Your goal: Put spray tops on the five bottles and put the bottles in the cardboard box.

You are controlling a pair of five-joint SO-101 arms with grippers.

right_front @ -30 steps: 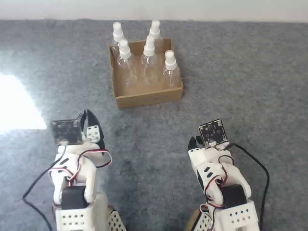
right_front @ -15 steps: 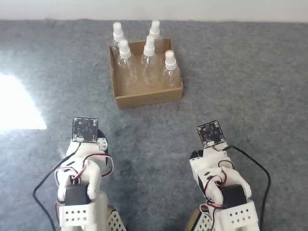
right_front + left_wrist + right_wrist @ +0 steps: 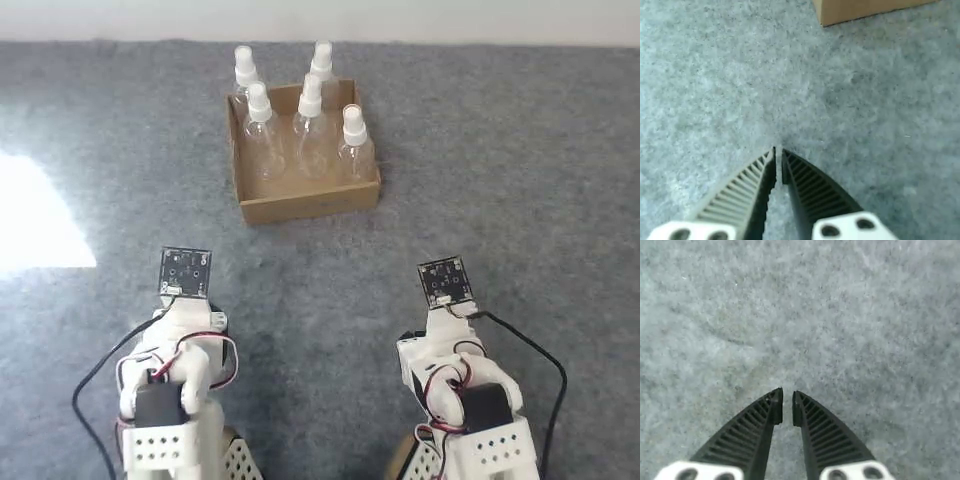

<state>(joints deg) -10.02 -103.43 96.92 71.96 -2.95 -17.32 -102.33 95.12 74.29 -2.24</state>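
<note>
Left end effector (image 3: 778,155), right end effector (image 3: 787,400), both narrowed to a slit, empty, five spray-topped bottles (image 3: 310,115) in cardboard box (image 3: 300,205)

High view overhead behind arms (image 3: 170,390), wrist views close above carpet (image 3: 850,310), left catching box (image 3: 865,9)

1. Table covering (image 3: 520,170): grey felt-like cloth, matt, with a short fuzzy nap and fine pale flecks.
2. Cardboard box (image 3: 310,207): plain brown cardboard, matt and uncoated, with raw cut edges.
3. Bottles (image 3: 264,145): clear and smooth with a faint gloss; plastic or glass cannot be told.
4. Spray tops (image 3: 353,122): white plastic, smooth, low sheen.
5. Left gripper (image 3: 778,152), right gripper (image 3: 786,396): dark matt plastic fingers with ribbed faces and white plastic bases.
6. Arm housings (image 3: 158,452): white plastic, matt, perforated.
7. Cables (image 3: 88,390): smooth black sheath.
</note>
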